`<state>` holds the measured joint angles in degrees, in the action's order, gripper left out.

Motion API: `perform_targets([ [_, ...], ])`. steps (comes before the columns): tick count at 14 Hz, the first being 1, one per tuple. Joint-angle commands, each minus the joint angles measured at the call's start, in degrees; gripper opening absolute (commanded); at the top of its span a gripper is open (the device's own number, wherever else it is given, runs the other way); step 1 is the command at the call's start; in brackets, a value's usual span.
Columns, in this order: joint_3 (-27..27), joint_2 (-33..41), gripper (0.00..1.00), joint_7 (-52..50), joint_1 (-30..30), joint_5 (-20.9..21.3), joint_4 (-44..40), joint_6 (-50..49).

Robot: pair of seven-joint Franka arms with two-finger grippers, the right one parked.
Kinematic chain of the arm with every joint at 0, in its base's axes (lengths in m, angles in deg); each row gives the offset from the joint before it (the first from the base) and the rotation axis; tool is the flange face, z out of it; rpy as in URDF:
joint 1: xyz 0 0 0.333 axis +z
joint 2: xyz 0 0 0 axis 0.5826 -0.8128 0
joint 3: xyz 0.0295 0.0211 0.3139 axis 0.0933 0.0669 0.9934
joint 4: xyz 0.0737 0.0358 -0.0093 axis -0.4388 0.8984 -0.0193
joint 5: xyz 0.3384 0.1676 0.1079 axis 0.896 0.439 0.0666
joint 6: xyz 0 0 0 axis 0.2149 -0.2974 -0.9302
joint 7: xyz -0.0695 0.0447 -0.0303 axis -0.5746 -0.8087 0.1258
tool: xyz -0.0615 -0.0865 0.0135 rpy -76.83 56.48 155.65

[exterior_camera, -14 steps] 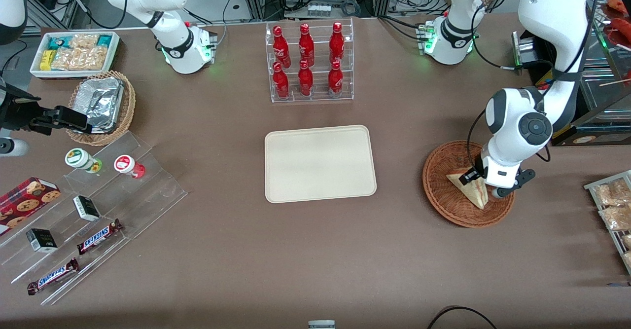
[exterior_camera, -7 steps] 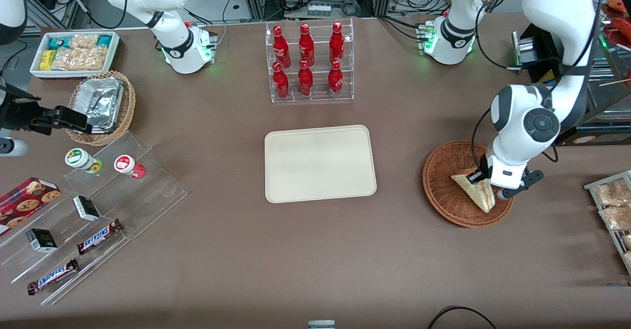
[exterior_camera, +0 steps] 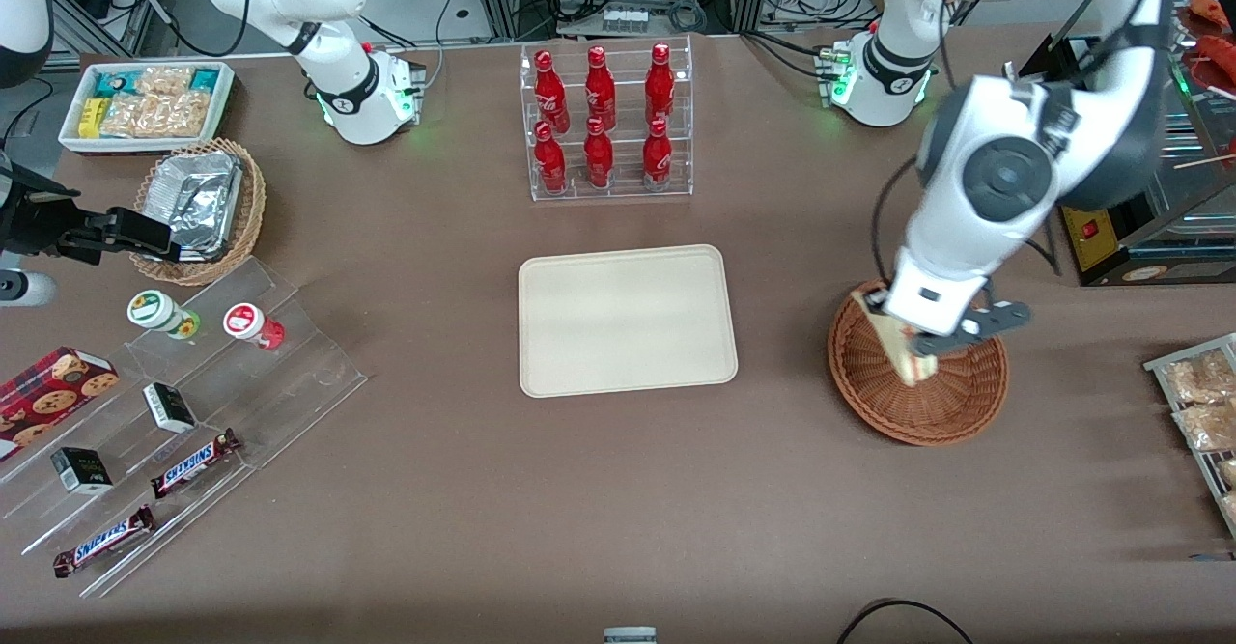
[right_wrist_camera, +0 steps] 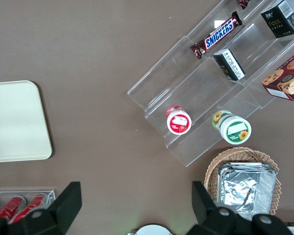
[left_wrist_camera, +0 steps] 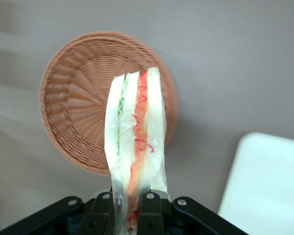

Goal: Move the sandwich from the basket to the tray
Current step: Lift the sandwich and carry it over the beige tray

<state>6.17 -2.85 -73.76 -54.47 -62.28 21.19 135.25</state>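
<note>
Front view: gripper (exterior_camera: 917,343) clamped on the sandwich (exterior_camera: 896,348), lifted above the basket (exterior_camera: 917,403), well apart from the tray (exterior_camera: 626,321) on the tabletop (exterior_camera: 618,509). Left wrist view: sandwich (left_wrist_camera: 136,147) pinched between the fingers (left_wrist_camera: 148,211) of the gripper (left_wrist_camera: 132,215), wedge hanging over the basket (left_wrist_camera: 78,103), tray (left_wrist_camera: 269,186) corner nearby.

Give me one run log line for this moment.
gripper: shut on sandwich | sandwich: lifted above basket | tray: bare
</note>
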Motion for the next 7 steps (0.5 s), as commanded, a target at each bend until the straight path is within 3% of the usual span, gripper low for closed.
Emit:
perform_targets([
  [1, 0.5, -3.4, 0.00, -0.8, -6.2, -2.3, -4.7, -1.9],
  [3, 0.5, -6.5, 0.00, -1.0, -9.6, -5.9, -7.8, -1.8],
  [7, 0.5, -13.5, 0.00, -7.1, -16.8, -7.2, -12.7, -1.4],
])
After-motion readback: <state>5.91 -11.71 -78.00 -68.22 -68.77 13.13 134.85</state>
